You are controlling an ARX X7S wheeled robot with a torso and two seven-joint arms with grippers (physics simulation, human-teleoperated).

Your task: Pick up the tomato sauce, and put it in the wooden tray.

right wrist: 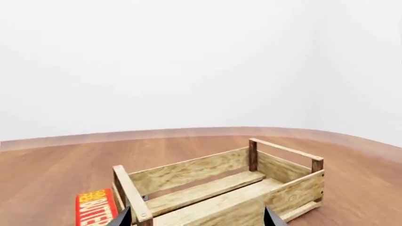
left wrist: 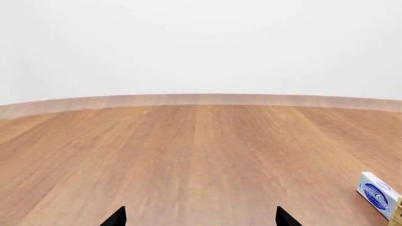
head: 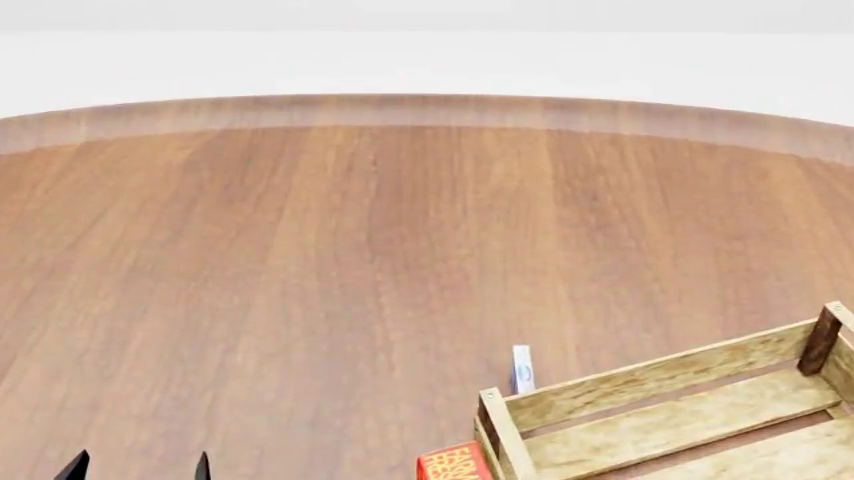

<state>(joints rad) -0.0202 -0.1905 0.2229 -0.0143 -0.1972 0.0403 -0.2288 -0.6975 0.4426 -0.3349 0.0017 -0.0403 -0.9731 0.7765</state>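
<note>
The tomato sauce can is in none of the views. The wooden tray point(head: 694, 410) is a light-wood slatted crate at the lower right of the head view. It also shows in the right wrist view point(right wrist: 220, 188), just ahead of my right gripper point(right wrist: 196, 217), whose black fingertips stand wide apart with nothing between them. My left gripper point(left wrist: 199, 217) is open and empty over bare wooden floor. Its fingertips point(head: 78, 466) show at the bottom left of the head view, far left of the tray.
A red and yellow butter box point(right wrist: 95, 208) lies against the tray's left end; it also shows in the head view point(head: 454, 464). A white and blue box point(head: 522, 369) stands behind the tray's far wall and also shows in the left wrist view point(left wrist: 379, 194). A low wall base curves around the wooden floor.
</note>
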